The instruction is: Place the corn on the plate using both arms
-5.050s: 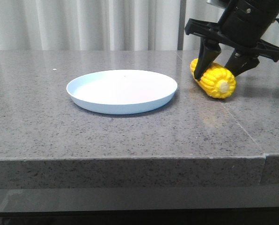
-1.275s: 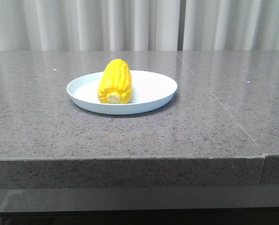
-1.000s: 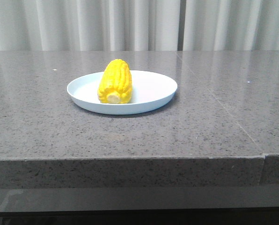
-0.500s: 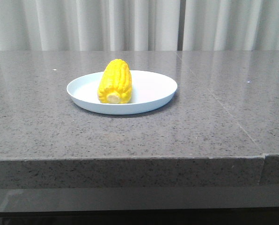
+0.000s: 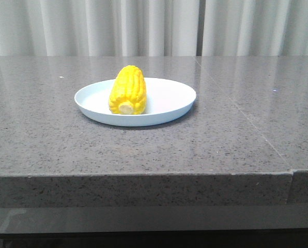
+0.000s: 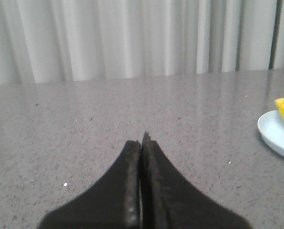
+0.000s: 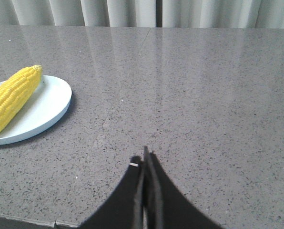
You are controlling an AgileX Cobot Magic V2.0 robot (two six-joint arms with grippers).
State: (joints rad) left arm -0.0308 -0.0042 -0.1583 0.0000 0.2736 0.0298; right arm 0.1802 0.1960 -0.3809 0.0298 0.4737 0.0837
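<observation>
On plate (image 5: 169,98): corn (image 5: 127,90), far tip seemingly hidden; left fingers (image 6: 132,162), right fingers (image 7: 150,188) pressed together, empty

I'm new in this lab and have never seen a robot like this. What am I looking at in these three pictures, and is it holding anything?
This is a robot with two arms, each ending in a two-fingered gripper. The front view looks forward over a grey stone table; neither arm shows in it. On the table sits a pale-blue plate with a yellow corn lying on it, stub end toward the camera. The other two pictures come from cameras on the wrists. The dark wedge in each is a gripper: the left gripper and the right gripper, both shut with nothing between the fingers, away from the plate. So nothing is held.
</observation>
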